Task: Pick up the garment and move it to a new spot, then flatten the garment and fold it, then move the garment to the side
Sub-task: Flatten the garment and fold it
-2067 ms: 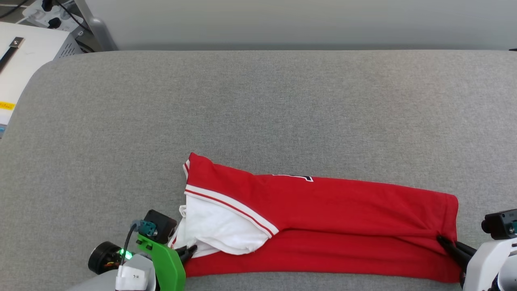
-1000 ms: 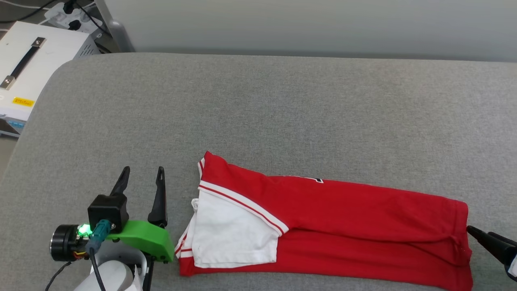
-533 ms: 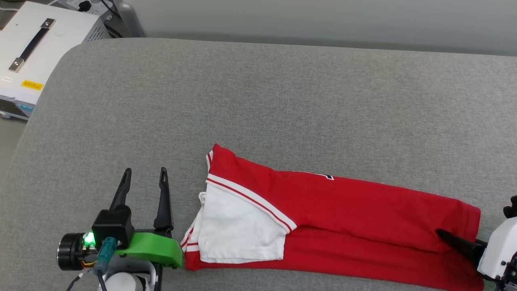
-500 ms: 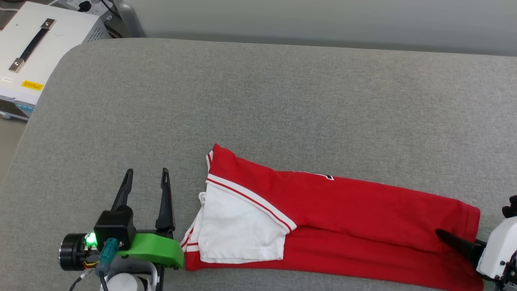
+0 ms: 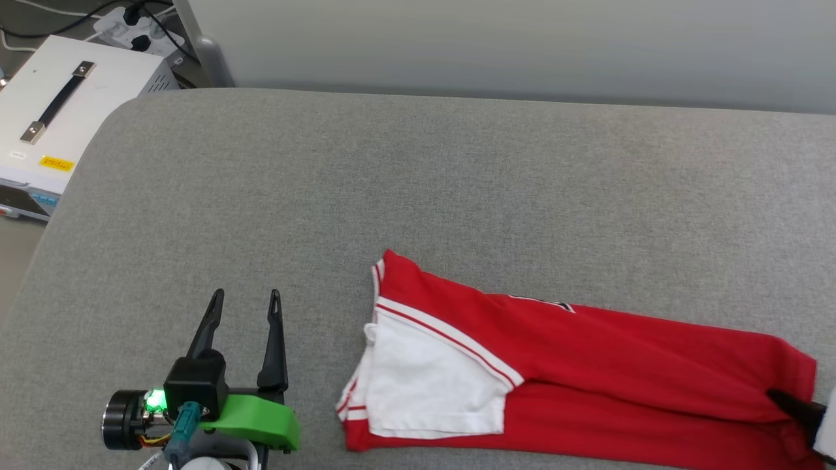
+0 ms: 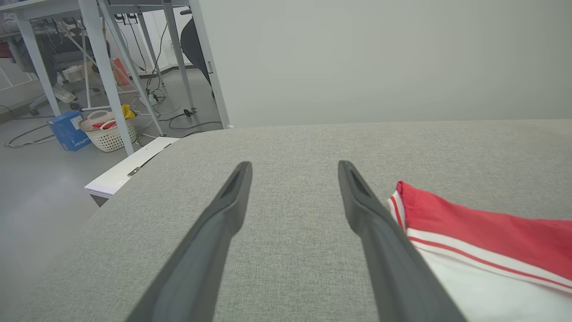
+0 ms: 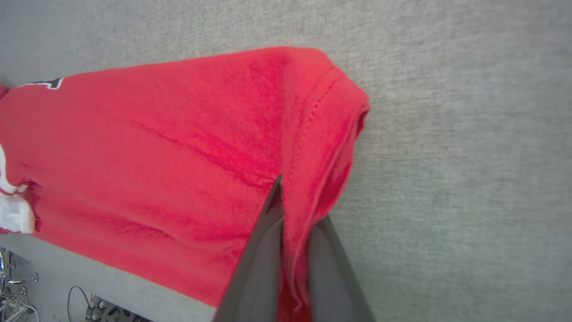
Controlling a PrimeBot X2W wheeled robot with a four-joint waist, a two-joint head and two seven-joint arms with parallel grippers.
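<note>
The garment point(image 5: 620, 365), a red jersey with a white sleeve folded on top, lies in a long band along the near edge of the grey cushion point(image 5: 418, 196). My right gripper point(image 5: 787, 399) is at its right end. In the right wrist view this gripper point(image 7: 295, 201) is shut on the garment point(image 7: 178, 156), with the red hem pinched between the fingers. My left gripper point(image 5: 246, 295) stands open above the cushion to the left of the sleeve, holding nothing. From the left wrist, the left gripper point(image 6: 295, 164) points over bare cushion, the garment point(image 6: 482, 223) beside its right finger.
A white box with a black handle point(image 5: 59, 124) sits off the cushion's far left corner, with a power strip point(image 5: 130, 29) behind it. A pale wall runs along the back. In the left wrist view, table legs point(image 6: 105, 71), a basket point(image 6: 109, 134) and a blue box point(image 6: 69, 136) stand on the floor.
My right gripper, open beside the hem a second ago, has closed on the garment's right end. The left gripper stays open, apart from the sleeve it held two seconds ago. The head camera has shifted.
</note>
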